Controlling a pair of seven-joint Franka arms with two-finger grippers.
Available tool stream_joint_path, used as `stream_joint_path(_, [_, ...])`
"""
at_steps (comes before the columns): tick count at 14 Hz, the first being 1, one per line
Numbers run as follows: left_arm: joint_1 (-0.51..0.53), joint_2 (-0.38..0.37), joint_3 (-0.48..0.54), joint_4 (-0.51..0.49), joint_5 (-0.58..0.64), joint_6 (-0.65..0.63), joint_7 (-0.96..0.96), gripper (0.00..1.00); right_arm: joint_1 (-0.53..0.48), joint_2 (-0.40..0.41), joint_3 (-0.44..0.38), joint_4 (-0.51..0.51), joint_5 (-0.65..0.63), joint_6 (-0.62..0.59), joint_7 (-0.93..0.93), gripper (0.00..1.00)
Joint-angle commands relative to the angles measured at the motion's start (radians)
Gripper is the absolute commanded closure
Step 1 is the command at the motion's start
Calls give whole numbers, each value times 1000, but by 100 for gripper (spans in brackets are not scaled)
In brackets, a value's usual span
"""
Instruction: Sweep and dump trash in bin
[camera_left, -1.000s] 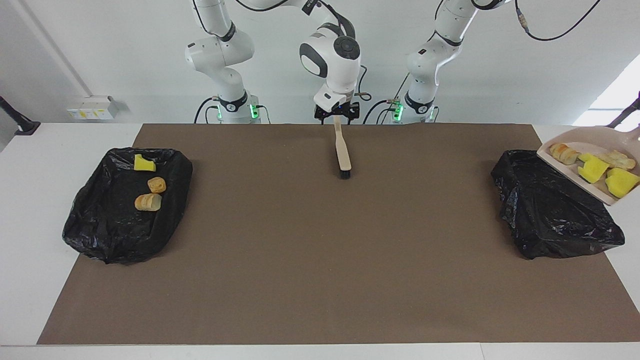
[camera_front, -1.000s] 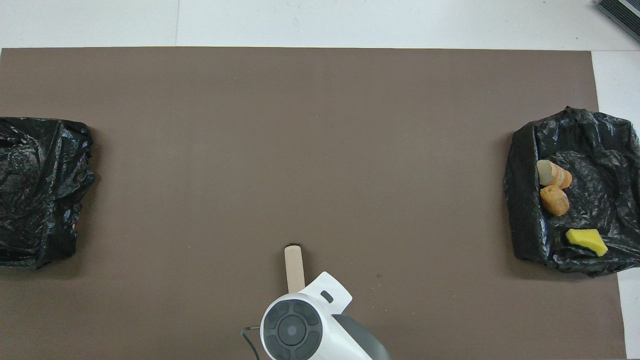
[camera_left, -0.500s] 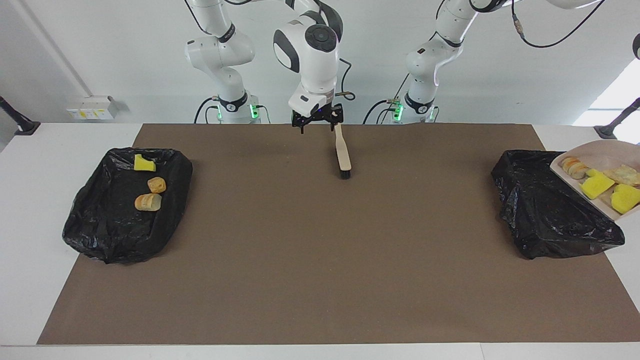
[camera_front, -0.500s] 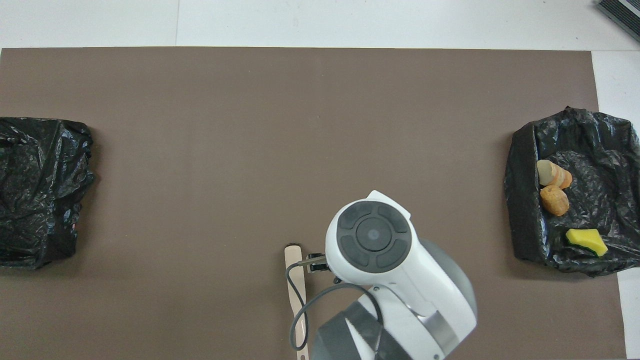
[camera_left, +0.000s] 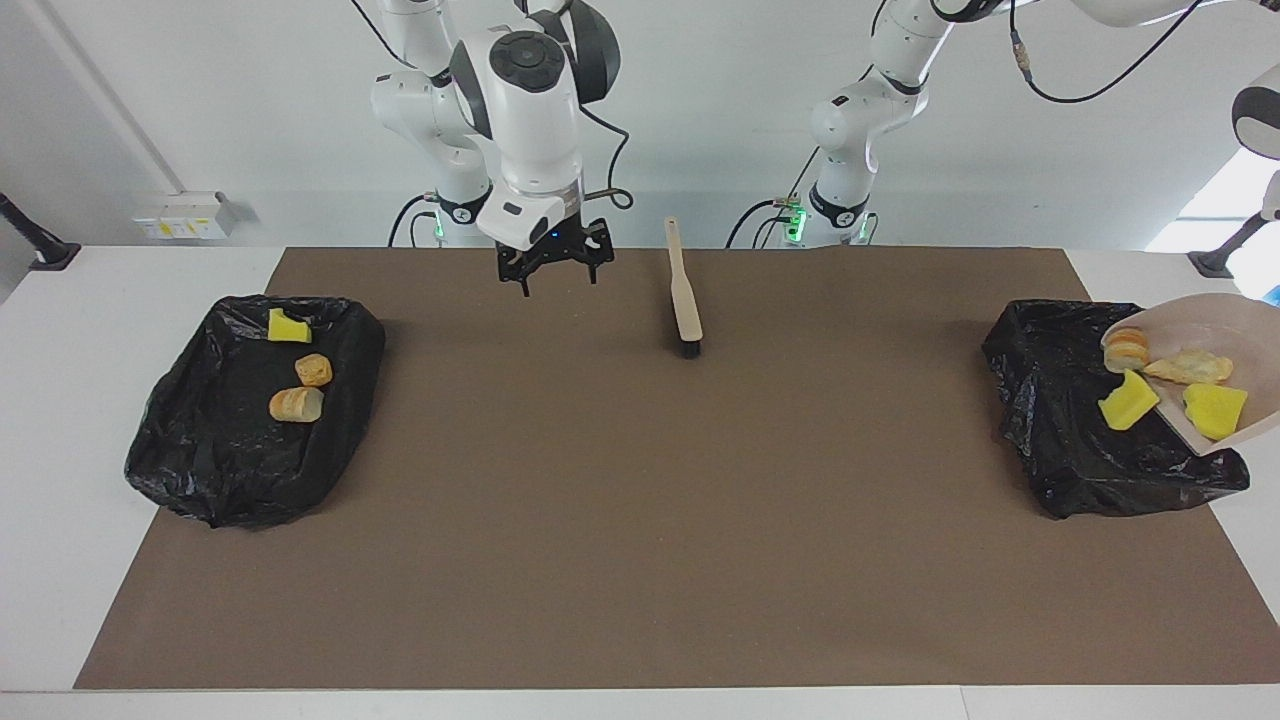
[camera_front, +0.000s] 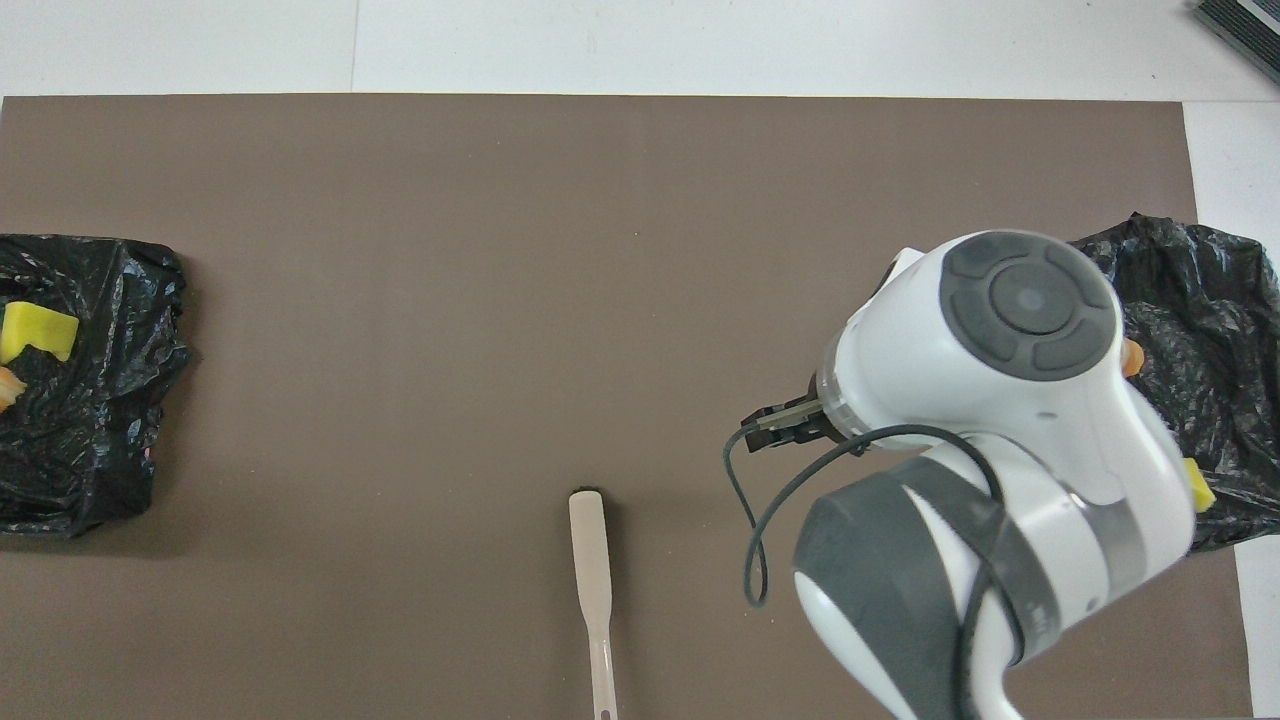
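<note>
The beige dustpan (camera_left: 1235, 330) hangs tilted over the black bin (camera_left: 1080, 450) at the left arm's end of the table. Trash slides down it: a bread piece (camera_left: 1127, 350), a croissant piece (camera_left: 1190, 368) and a yellow sponge chunk (camera_left: 1215, 410). Another sponge chunk (camera_left: 1128, 402) is at the pan's lip, over the bin (camera_front: 90, 420); in the overhead view this chunk (camera_front: 38, 332) shows against the bin's liner. The pan's handle and my left gripper are out of view. My right gripper (camera_left: 558, 278) (camera_front: 775, 432) hangs open and empty over the mat, beside the brush.
The beige brush (camera_left: 685, 300) (camera_front: 590, 560) lies on the brown mat (camera_left: 640, 520), close to the robots. A second black bin (camera_left: 200, 450) at the right arm's end holds a sponge chunk (camera_left: 288, 326) and two bread pieces (camera_left: 313, 370). The right arm covers part of it from above.
My right gripper left the brush handle, rose and swung toward the right arm's end. The dustpan tipped further and moved over the bin; its pieces slid toward the lip.
</note>
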Motion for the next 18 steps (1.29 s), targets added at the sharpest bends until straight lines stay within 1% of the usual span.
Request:
stream_joint_path(1, [-5, -32, 11, -37, 21, 18, 7, 100, -69, 4, 7, 36, -25, -46, -111, 0])
stream_joint_path(4, [-3, -34, 13, -37, 32, 23, 8, 100, -106, 4, -19, 49, -54, -40, -151, 0])
stream_joint_path(6, [-3, -38, 11, -51, 91, 44, 8, 100, -92, 7, -82, 104, -53, -46, -180, 0])
stream_joint_path(8, [2, -61, 11, -109, 163, 113, 8, 100, -33, 4, -200, 122, -45, -46, -179, 0])
stream_joint_path(9, [6, -69, 11, -131, 197, 147, 10, 100, 18, 1, -281, 122, -51, -46, -180, 0])
stream_joint_path(11, [-3, -69, 11, -137, 217, 155, 10, 100, 122, -17, -440, 143, -41, -46, -180, 0])
stream_joint_path(12, [-6, -69, 11, -140, 249, 155, 8, 100, 141, -18, -493, 148, -33, -48, -182, 0])
stream_joint_path(14, [-53, -70, 11, -145, 304, 153, 8, 100, 130, -27, -513, 151, -33, -55, -183, 0])
stream_joint_path(17, [-109, -72, 11, -158, 421, 173, 7, 100, 107, -74, -516, 142, -25, -123, -173, 0])
stream_joint_path(18, [-127, -72, 11, -162, 443, 173, 3, 100, 104, -90, -516, 132, -24, -134, -171, 0])
